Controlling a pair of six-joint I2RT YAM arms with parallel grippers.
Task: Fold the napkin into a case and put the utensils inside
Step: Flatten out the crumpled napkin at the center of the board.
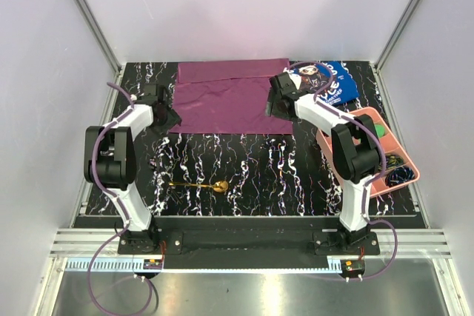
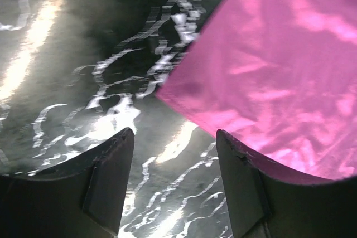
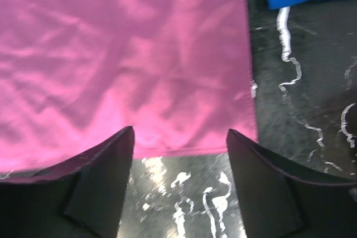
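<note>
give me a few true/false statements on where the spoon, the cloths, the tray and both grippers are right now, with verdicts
1. The small gold metal spoon lies on the plum-purple cloth napkin. False: it lies on the bare black marbled table, nearer the arm bases and apart from the napkin.
2. The left gripper and right gripper are both open, holding nothing. True.
3. The blue printed cloth sits at the far right, beyond the napkin's right edge. True.
4. The pink compartment tray is on the table's left side. False: it is on the right side, by the right arm.
5. Each gripper is at a near corner of the napkin. True.
</note>
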